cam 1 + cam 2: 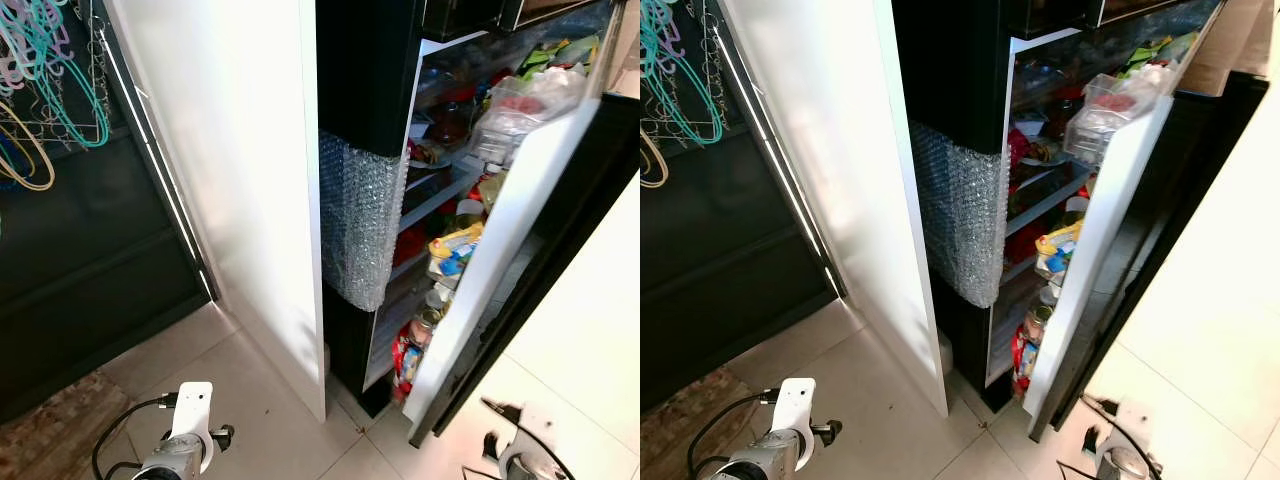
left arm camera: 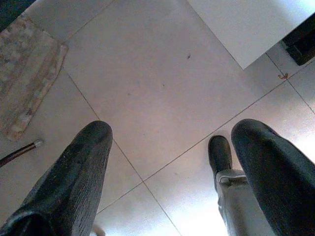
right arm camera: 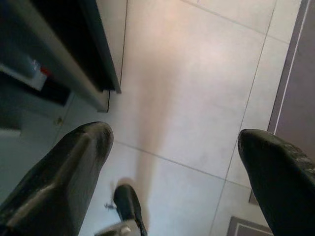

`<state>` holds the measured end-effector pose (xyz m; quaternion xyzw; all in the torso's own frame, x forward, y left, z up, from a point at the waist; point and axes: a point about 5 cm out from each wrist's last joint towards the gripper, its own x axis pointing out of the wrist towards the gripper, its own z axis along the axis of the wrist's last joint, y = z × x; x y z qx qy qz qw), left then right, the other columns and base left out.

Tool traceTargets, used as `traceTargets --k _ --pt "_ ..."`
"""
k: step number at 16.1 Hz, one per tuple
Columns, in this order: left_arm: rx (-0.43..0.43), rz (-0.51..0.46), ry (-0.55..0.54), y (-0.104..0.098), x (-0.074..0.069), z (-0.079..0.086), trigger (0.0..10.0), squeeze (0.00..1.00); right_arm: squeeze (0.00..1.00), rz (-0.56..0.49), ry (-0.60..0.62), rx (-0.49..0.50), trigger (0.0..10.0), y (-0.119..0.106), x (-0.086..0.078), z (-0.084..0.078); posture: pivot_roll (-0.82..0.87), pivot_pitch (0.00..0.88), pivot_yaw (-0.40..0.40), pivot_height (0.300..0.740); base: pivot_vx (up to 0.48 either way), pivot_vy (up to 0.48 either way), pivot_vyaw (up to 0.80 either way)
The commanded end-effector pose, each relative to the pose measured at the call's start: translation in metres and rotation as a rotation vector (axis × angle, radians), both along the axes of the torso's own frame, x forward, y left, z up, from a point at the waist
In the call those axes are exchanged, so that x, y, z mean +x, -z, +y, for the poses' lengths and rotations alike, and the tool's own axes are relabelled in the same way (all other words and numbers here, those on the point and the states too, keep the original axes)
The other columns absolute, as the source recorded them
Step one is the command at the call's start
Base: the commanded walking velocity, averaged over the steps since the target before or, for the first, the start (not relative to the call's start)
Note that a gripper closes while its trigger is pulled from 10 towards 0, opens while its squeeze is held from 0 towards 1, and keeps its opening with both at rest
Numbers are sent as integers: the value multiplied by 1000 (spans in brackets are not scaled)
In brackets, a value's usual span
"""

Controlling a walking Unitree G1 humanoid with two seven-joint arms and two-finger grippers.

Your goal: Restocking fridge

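A black fridge (image 1: 365, 110) stands ahead with its door (image 1: 500, 250) partly open. Its shelves (image 1: 440, 195) and door racks hold packed food, jars and plastic bags (image 1: 520, 105). Bubble wrap (image 1: 360, 225) covers part of the fridge's side. Both arms hang low over the tiled floor. In the left wrist view my left gripper (image 2: 172, 162) is open, with bare tiles between its fingers (image 2: 74, 182). The right gripper (image 3: 172, 162) is open too, pointing down at the floor beside the foot of the door (image 3: 93, 69). Neither holds anything.
A tall white panel (image 1: 250, 170) stands left of the fridge. Further left is a dark cabinet (image 1: 90, 240) with hangers (image 1: 50, 70) above it. A worn mat (image 2: 27, 83) lies on the floor at the left. My foot (image 2: 220, 153) rests on the tiles.
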<state>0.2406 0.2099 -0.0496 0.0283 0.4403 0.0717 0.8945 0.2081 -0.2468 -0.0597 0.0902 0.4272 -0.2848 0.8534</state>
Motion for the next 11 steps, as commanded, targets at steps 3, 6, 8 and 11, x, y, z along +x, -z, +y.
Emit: traceTargets --k 3,6,8,11 --pt "14 1 14 -1 1 1 10000 0 0 -95 165 -88 10000 -5 -5 -13 -20 0 20 740 0 0 0" --pt "14 -1 16 -1 1 1 10000 0 0 -215 333 -276 10000 -35 -11 -76 -17 0 17 740 0 0 0" --pt "13 -2 17 -1 2 1 10000 0 0 -251 342 -291 10000 -42 -4 -80 -13 0 16 740 0 0 0" --pt "15 1 20 -1 1 1 10000 0 0 -412 203 -327 10000 -62 22 -77 -12 0 17 740 0 0 0"
